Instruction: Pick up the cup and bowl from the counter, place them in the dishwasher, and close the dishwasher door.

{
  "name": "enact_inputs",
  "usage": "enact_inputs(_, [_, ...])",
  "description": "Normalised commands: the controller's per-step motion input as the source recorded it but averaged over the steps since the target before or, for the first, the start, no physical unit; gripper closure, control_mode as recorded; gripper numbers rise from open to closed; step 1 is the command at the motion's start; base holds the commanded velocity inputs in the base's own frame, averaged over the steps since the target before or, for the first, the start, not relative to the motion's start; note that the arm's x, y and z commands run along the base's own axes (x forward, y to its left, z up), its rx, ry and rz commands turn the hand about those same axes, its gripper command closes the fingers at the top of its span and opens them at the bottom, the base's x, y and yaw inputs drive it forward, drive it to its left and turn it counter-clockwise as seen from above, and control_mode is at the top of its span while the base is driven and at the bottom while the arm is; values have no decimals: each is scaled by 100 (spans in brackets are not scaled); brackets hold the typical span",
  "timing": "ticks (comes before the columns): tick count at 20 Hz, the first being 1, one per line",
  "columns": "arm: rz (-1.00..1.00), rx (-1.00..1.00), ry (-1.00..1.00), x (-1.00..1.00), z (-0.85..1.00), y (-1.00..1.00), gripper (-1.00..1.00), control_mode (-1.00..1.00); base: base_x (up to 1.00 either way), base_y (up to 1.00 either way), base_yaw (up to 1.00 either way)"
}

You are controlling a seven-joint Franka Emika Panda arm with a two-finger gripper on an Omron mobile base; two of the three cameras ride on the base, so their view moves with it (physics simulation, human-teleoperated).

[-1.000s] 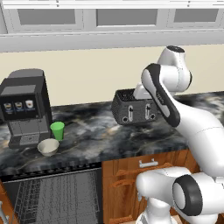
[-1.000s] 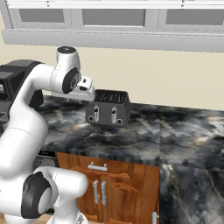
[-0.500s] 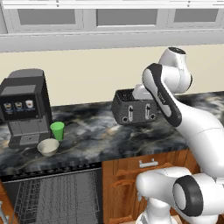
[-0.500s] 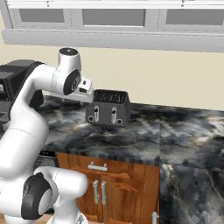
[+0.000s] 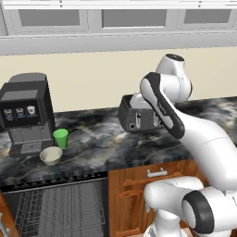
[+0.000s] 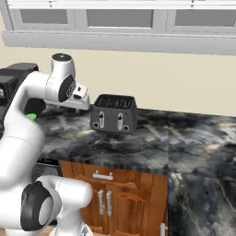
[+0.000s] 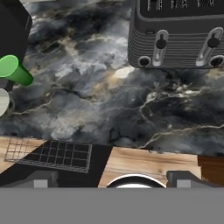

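The green cup (image 5: 60, 138) stands on the dark marbled counter (image 5: 97, 143) in front of the coffee machine. The cream bowl (image 5: 51, 156) sits just before it, near the counter's front edge. My gripper (image 7: 112, 180) hovers open and empty high above the counter, next to the toaster and well to the right of both. From the hand, the cup (image 7: 15, 70) and a sliver of the bowl (image 7: 2, 103) lie at the far left. The dishwasher (image 5: 55, 208) stands open under the counter with its wire rack (image 7: 48, 153) showing. The dishwasher door is folded down.
A black toaster (image 5: 139, 118) stands mid-counter, close to my hand (image 6: 79, 98). A black coffee machine (image 5: 25, 118) rises behind the cup. Wooden cabinets (image 6: 115, 198) sit right of the dishwasher. Bare counter (image 6: 193, 138) stretches to the right.
The arm has shifted only slightly above the toaster. Cup and bowl stand where they were.
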Motion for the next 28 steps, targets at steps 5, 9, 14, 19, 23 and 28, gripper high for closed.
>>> enact_inputs(5, [0, 4, 0, 0, -20, 30, -100, -100, 0, 0, 0])
enact_inputs(9, [0, 2, 0, 0, -20, 26, -100, -100, 0, 0, 0])
enact_inputs(14, [0, 0, 0, 0, -23, 36, -100, -100, 0, 0, 0])
enact_inputs(19, [0, 0, 0, 0, -25, 37, -100, -100, 0, 0, 0])
enact_inputs(23, [0, 2, 0, 3, -25, 30, -100, -100, 0, 0, 0])
enact_inputs(28, [0, 3, 0, 4, -20, 29, -100, -100, 0, 0, 0])
